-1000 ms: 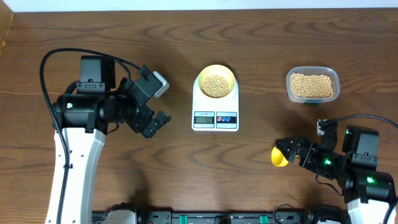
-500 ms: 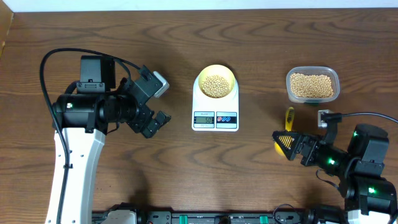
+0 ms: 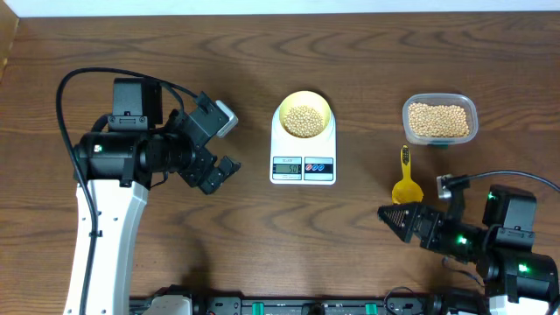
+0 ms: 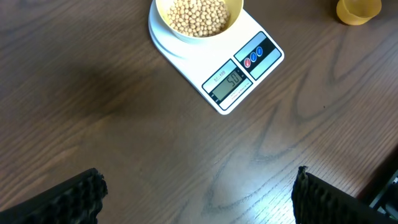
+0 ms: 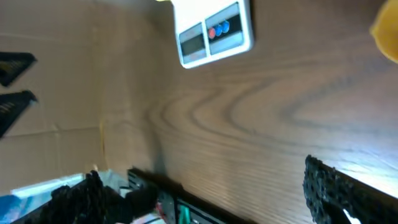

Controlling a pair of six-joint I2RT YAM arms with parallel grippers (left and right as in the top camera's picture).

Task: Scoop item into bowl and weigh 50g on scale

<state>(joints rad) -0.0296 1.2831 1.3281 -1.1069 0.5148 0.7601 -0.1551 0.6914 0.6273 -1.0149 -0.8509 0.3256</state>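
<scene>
Wooden table, yellow scoop now released, right claw withdrawn, open.

The left gripper is hanging over the wooden table, its fingers standing wide apart - only bare wood showing between them. Ahead, the bowl is sitting on the scale, holding the beans - a yellow scoop is peeking in at the top right corner.

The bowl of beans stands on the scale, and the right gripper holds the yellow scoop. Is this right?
No. The right gripper is open and empty; the yellow scoop lies on the table outside its jaws, as the overhead view shows. The bowl of beans does stand on the scale.
</scene>
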